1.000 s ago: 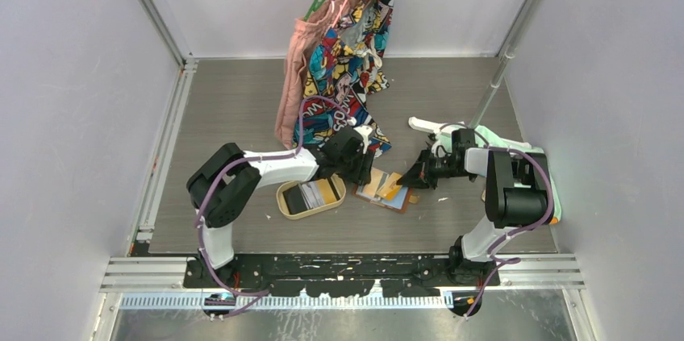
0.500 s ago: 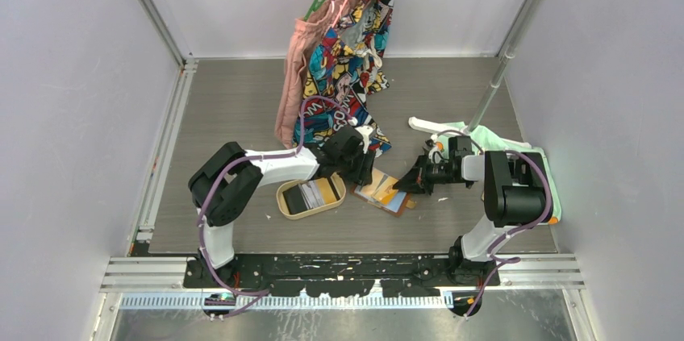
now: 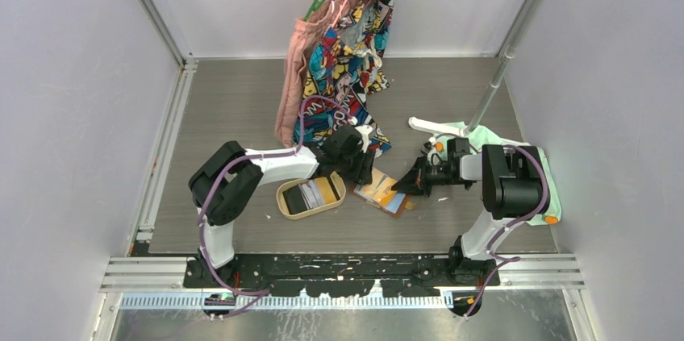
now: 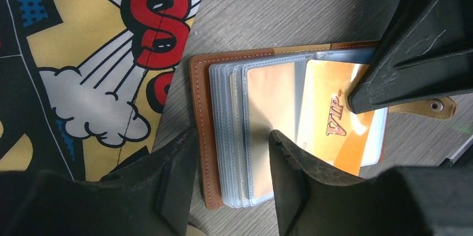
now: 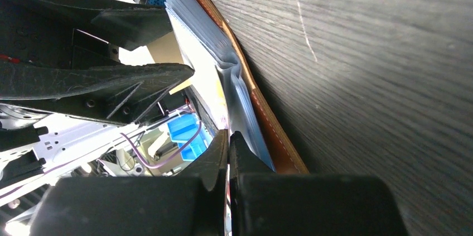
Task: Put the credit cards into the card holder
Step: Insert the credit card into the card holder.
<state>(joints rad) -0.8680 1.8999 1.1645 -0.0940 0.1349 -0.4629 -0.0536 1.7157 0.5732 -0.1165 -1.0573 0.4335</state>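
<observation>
I'm watching the grey table (image 3: 234, 107), with clothes (image 3: 343, 51) hanging over its far side and a green cloth (image 3: 494, 136) lying at its right edge.

The left arm (image 3: 274, 165) is stretching low across to the right, its wrist tipping down over the holder's left side. The right arm (image 3: 508, 184) is folding back on itself, its forearm lying low and pointing left at the same spot.

The oval tray (image 3: 284, 205) is sitting just left of centre, with a few cards (image 3: 310, 193) lying in it. Just to its right the holder (image 3: 387, 194) is lying open and flat on the table, its clear sleeves (image 4: 245, 135) fanning out from the brown cover. A gold card (image 4: 334, 130) is lying on top of the sleeves, partly over the right side. I cannot tell how far it is sitting inside a pocket.

The left gripper (image 4: 231, 158) is standing about half spread over the holder's left edge. One finger is coming down at the leather border and the other over the sleeves. I cannot tell whether the tips are pressing down.

The right gripper (image 5: 227, 141) is keeping its jaws pressed together, tip against the gold card's upper right edge. From its wrist view I'm seeing only a thin sliver between the fingers, so I cannot say that the card is pinched.
</observation>
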